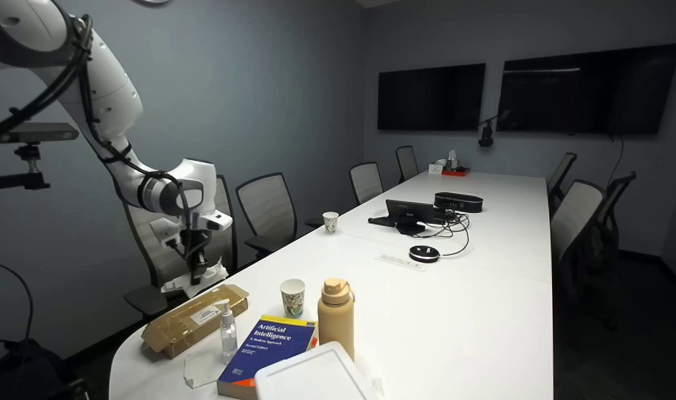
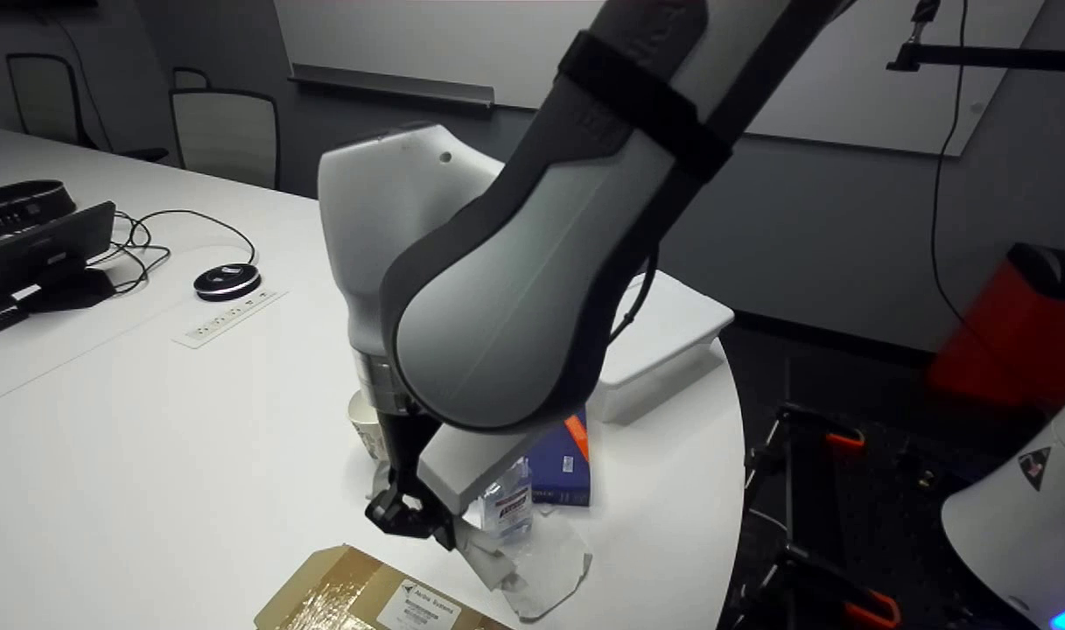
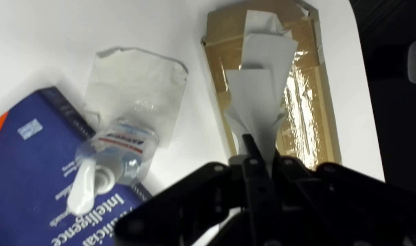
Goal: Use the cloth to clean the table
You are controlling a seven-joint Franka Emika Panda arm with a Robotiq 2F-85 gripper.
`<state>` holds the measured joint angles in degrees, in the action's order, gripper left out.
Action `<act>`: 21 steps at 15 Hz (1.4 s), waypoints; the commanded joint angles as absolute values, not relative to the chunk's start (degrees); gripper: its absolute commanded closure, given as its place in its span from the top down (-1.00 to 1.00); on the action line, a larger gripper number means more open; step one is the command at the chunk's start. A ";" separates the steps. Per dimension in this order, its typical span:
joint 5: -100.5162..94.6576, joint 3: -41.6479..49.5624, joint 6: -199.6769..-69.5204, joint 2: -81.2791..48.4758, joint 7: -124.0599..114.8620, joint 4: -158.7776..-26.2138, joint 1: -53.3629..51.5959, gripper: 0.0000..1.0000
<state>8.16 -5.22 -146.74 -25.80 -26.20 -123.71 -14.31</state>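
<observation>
White table (image 1: 482, 311), partly cut off, claw (image 3: 263, 155) pinching pale cloth (image 3: 254, 92), gripped part hidden.

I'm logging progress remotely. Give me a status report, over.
Black end effector closed on rumpled white cloth. Brown taped cardboard box behind cloth in wrist view, likely in the way. Clear plastic pump bottle standing nearby.

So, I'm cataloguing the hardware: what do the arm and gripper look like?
The arm is white with pale grey panels, dark trim and rounded joints. Black cables run along it and black straps wrap it. A dark triangular label with a red mark shows on a white lower section. The gripper is black, with slim jointed fingers.
</observation>
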 commanded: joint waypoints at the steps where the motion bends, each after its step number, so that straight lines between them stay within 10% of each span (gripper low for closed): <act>1: 0.14 -1.20 -146.52 -25.76 -26.86 -120.01 -16.94 -0.97; 21: -17.28 6.71 -146.84 -58.85 -22.98 -88.60 -22.36 -0.97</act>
